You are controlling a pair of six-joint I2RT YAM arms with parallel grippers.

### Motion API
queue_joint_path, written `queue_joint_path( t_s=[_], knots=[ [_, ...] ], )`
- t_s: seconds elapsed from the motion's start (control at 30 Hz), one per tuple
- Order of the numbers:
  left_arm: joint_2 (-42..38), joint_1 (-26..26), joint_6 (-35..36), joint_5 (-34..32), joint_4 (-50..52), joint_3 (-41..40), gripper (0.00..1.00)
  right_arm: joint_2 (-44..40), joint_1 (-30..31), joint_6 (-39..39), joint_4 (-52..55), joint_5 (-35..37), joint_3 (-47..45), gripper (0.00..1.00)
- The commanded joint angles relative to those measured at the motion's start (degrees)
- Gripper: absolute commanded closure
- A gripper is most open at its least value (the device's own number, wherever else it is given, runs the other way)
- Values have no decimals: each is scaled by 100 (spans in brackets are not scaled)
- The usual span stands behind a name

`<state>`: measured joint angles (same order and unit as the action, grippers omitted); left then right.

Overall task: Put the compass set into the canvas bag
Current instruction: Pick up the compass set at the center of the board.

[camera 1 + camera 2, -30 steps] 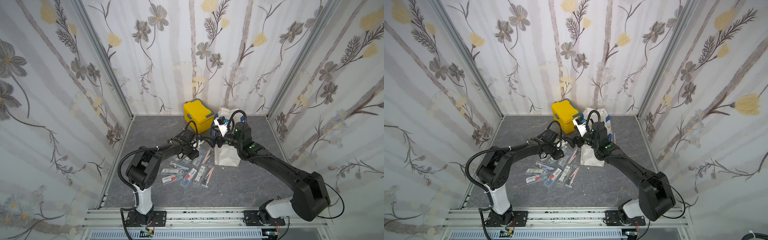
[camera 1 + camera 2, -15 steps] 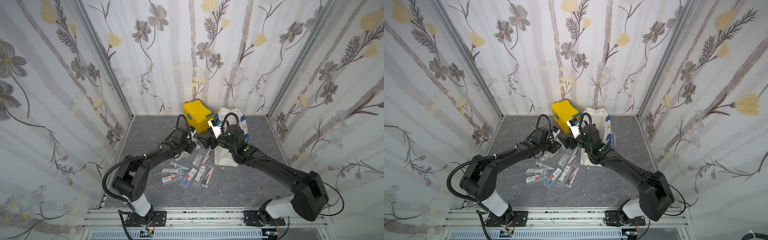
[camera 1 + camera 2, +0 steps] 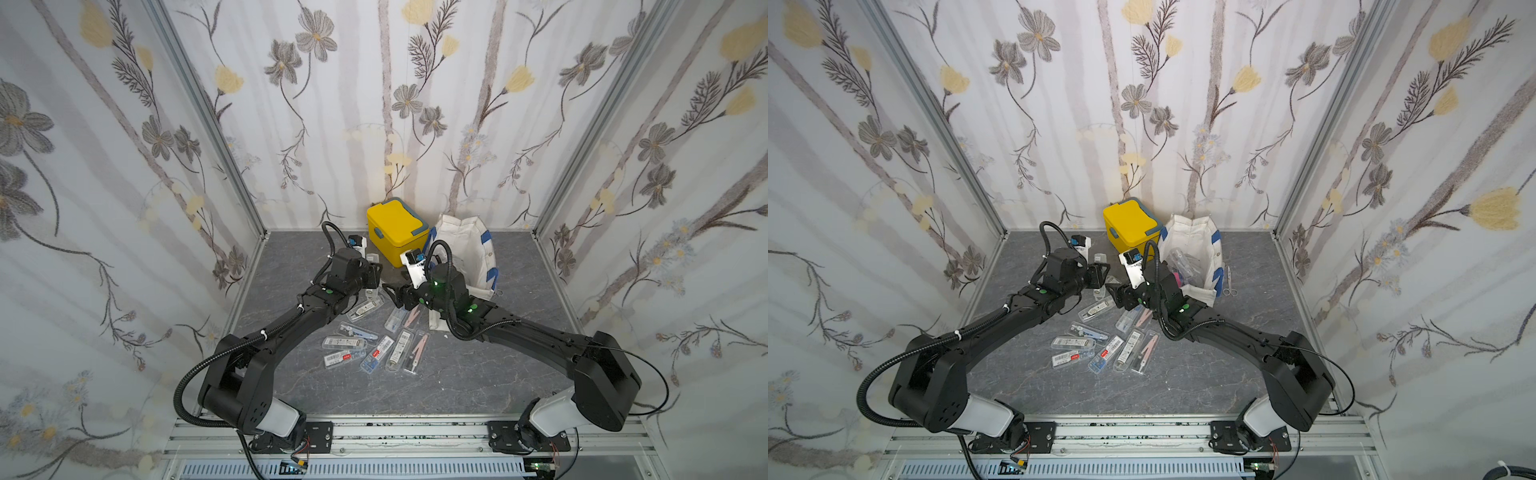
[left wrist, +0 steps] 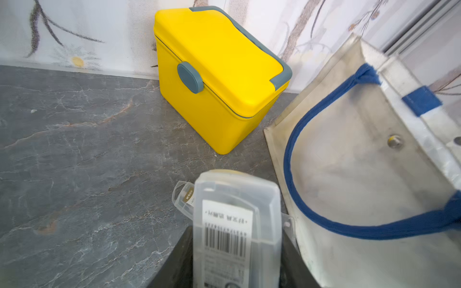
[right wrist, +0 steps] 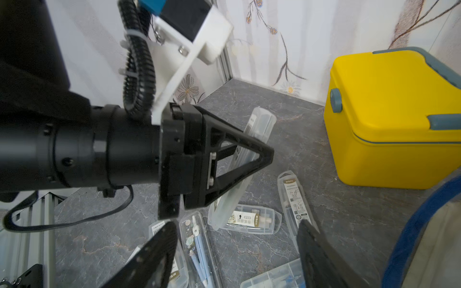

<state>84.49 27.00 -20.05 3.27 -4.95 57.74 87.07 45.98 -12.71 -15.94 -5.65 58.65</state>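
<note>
We find the canvas bag [image 3: 1200,249] gaping upward with clear cases lying inside, so a gripper could pass in over its rim. On the bag's left-arm side the yellow box [image 3: 395,232] stands just beside it, and 2 grippers crowd the space in front of the bag above the scattered cases [image 3: 374,345]: the left gripper [image 4: 237,261] clamped on a clear case [image 4: 237,219], and the right gripper [image 5: 237,249] with jaws apart. On the bag's other side lies 1 pair of scissors [image 3: 1228,284], and well in front of the bag the floor [image 3: 457,386] is bare.
</note>
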Motion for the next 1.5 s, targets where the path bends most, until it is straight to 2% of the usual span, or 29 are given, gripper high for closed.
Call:
queue_joint_path(
  t_s=[0.0,0.23,0.53,0.7,1.37,1.47],
  knots=[
    [-112,-11,-609,-57,-319,-12,58,118,34,-250,-382,-129,30,31],
    [-317,-19,-964,-66,-611,-186,59,645,61,-410,-355,-6,413,42],
    [-435,-59,-1114,-60,-610,-192,59,1147,55,-713,-596,-117,783,48],
    [-473,-68,-1149,-48,-646,-241,59,1378,61,-850,-708,-309,990,55],
    [-713,-226,-1328,172,-1208,-647,59,1772,61,-1305,-1090,-754,1311,78],
    [-725,-233,-1346,176,-1227,-676,59,1798,61,-1316,-1084,-762,1341,85]
  ],
)
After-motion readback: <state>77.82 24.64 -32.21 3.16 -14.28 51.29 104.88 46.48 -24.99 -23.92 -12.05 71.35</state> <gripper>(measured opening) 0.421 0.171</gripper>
